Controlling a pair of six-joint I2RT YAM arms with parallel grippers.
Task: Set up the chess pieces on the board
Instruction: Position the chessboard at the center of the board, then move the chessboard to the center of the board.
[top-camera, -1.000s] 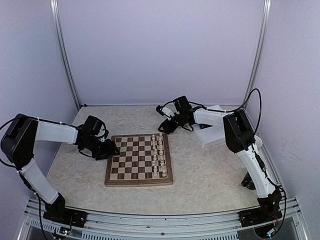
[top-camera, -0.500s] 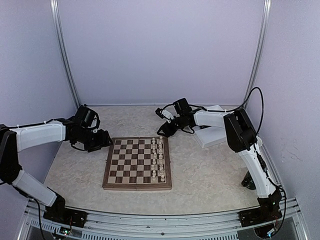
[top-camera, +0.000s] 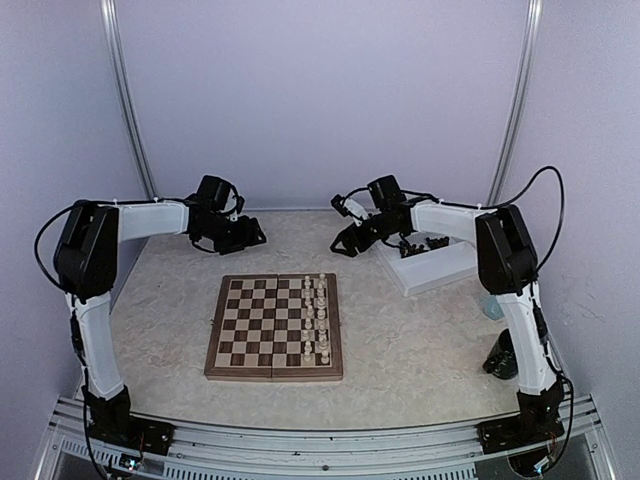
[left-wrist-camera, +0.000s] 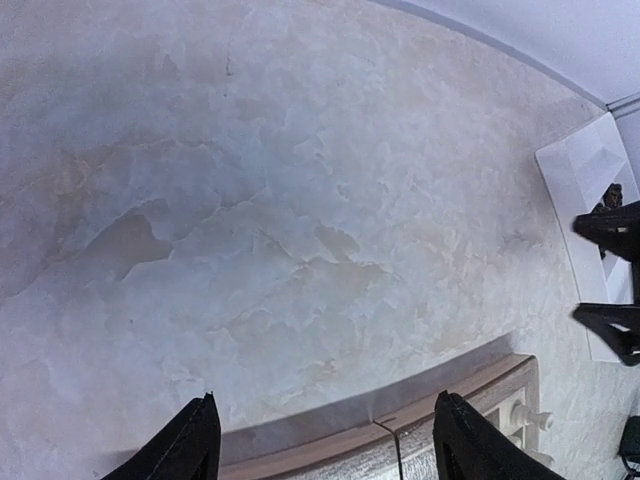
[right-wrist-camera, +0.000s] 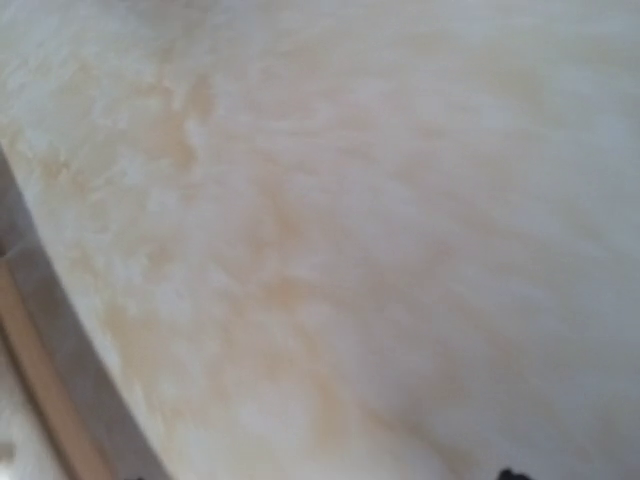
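The board (top-camera: 262, 330) lies mid-table, and its far rim (left-wrist-camera: 400, 445) shows at the bottom of the left wrist view. Cream chess pieces (top-camera: 315, 315) stand in two files on its right side; a couple (left-wrist-camera: 525, 415) also show in the left wrist view. Dark pieces (top-camera: 430, 243) sit in the white tray (top-camera: 445, 268). My left gripper (top-camera: 255, 238) hangs beyond the board's far left corner, open and empty (left-wrist-camera: 326, 396). My right gripper (top-camera: 342, 247) hovers between board and tray, its fingers (left-wrist-camera: 605, 222) apart with nothing between them. The right wrist view is blurred tabletop.
The white tray (left-wrist-camera: 585, 170) stands at the back right, beside the right arm. Marbled tabletop (left-wrist-camera: 300, 200) stretches behind the board to the back wall. A strip of the board's edge (right-wrist-camera: 40, 380) crosses the right wrist view's lower left corner.
The left arm has swung from the board's left edge to the far back left of the table. The right gripper has lifted back toward the tray, uncovering the dark pieces there.
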